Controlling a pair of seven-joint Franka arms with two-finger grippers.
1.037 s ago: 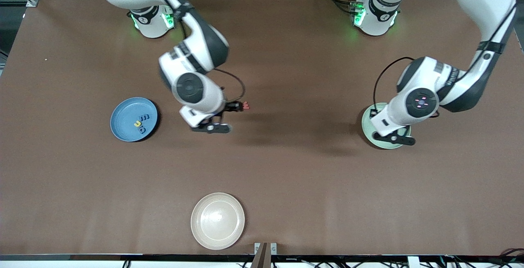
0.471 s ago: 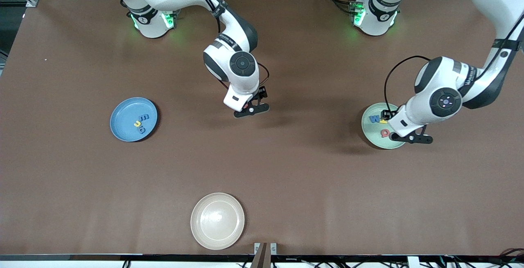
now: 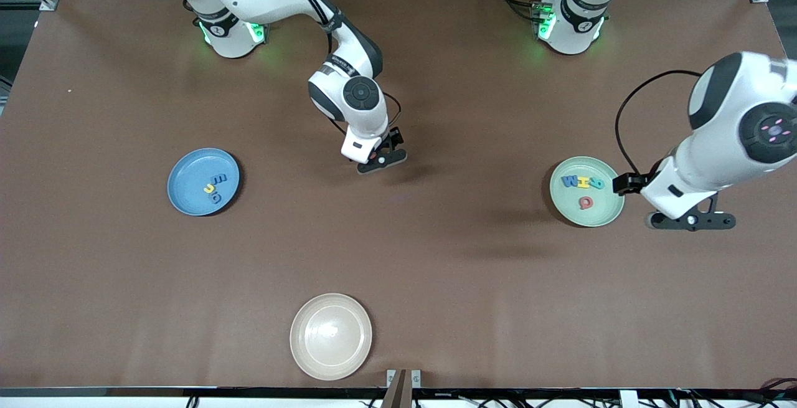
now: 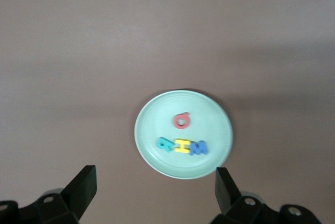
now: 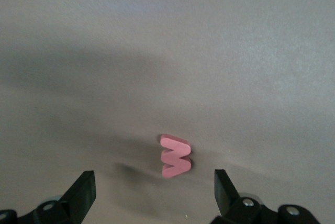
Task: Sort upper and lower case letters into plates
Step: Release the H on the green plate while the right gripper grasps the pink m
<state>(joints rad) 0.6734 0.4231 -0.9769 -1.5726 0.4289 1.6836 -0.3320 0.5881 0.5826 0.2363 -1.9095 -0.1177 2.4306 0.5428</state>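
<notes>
Brown table [image 3: 436,258], frame centre: right gripper [image 5: 152,195] low, fingers spread over one red letter [image 5: 175,156]. Left gripper [image 4: 154,195], spread, beside mint plate [image 3: 607,212] holding four letters; blue plate [image 3: 187,174] three.

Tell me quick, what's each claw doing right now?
Left gripper: open, holding nothing, up over the table beside the mint plate.
Right gripper: open, holding nothing, over the red letter on the table.

left claw [image 3: 622,184] moved off mint plate [image 3: 586,192], right claw [image 5: 152,192] shifted over red w [image 5: 175,156]
</notes>
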